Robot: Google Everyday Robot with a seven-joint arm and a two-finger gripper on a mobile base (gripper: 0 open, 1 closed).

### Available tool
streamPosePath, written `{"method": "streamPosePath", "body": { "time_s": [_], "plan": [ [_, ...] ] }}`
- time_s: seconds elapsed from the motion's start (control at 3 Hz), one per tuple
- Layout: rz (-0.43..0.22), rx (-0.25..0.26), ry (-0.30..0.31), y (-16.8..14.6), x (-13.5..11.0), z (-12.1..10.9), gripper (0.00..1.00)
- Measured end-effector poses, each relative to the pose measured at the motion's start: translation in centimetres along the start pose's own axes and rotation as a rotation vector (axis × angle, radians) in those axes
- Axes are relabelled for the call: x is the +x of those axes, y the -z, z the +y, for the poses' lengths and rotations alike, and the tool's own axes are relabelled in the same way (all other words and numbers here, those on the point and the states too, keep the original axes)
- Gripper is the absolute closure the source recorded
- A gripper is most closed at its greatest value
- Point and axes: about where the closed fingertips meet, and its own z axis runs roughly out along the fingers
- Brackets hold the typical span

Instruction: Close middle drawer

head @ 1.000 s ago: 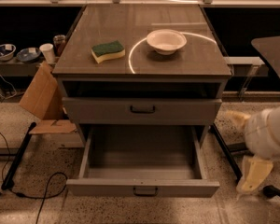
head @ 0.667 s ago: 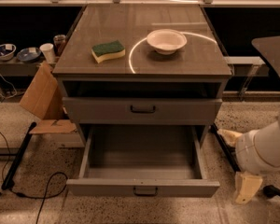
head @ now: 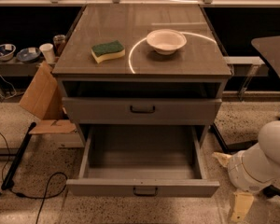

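The middle drawer is pulled far out at the bottom of the grey cabinet. It has a low strip-like front with a small dark bar handle and a long, shallow, empty tray. My gripper is at the lower right, just off the drawer's right front corner and apart from it. Its two cream fingers are spread, one near the drawer's right side and one near the floor. It holds nothing.
Above the open drawer is a shut drawer with a taller front, and above that an open slot. A green sponge and a white bowl lie on top. A cardboard piece and cables are at the left, a dark table at the right.
My arm and gripper have moved down and slightly left, closer to the floor beside the open drawer's right front corner. The drawer has not moved.
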Motion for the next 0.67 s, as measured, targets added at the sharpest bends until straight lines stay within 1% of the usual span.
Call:
{"method": "streamPosePath", "body": {
  "time_s": [0.33,0.67],
  "plan": [
    [0.004,-0.008,-0.033,0.4,0.3,0.2,0.0],
    [0.044,0.087,-0.022,9.3,-1.6,-2.3,0.0]
  ]
}}
